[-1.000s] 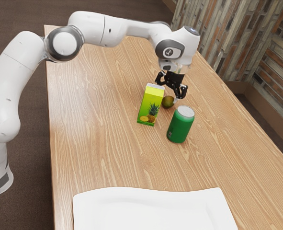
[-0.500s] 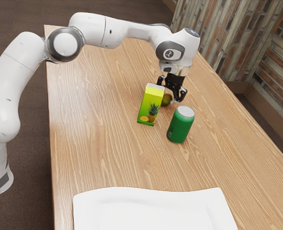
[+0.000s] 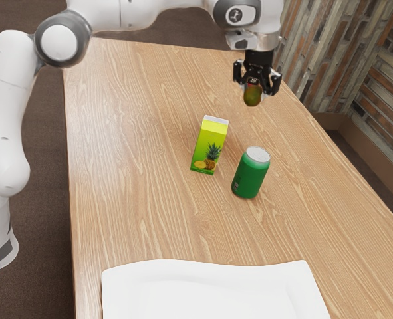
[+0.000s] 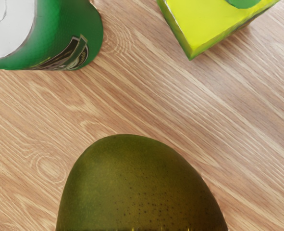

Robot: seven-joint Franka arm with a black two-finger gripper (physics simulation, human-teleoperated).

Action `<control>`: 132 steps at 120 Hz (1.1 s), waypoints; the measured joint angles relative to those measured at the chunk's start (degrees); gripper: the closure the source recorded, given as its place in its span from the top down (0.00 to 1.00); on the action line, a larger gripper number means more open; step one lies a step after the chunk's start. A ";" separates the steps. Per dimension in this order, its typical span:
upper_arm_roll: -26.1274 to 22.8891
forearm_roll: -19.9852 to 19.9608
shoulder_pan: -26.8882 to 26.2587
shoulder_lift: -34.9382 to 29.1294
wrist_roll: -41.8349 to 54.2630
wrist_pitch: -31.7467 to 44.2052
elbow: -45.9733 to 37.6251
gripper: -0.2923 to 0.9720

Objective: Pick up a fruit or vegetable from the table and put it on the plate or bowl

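Raised off the table (image 3: pixel 130 173) since before, green fruit (image 3: pixel 252 96) pinched in the gripper (image 3: pixel 255 85), juice carton (image 3: pixel 209 145) and green can (image 3: pixel 251 174) standing between it and white plate (image 3: pixel 209 292)

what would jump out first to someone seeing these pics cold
The pincer holds a green fruit in the air above the wooden table. On the table below it stand a yellow-green pineapple juice carton and a green can, close together but apart. A large white plate lies at the table's near edge in the exterior view.
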 joint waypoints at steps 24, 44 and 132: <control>-5.08 0.63 -14.60 1.47 -1.92 -2.60 -0.49 0.42; -4.46 4.34 -33.57 -1.52 -5.62 -3.86 -5.65 0.41; -7.00 14.54 -24.62 3.65 -19.46 -9.54 -5.85 0.71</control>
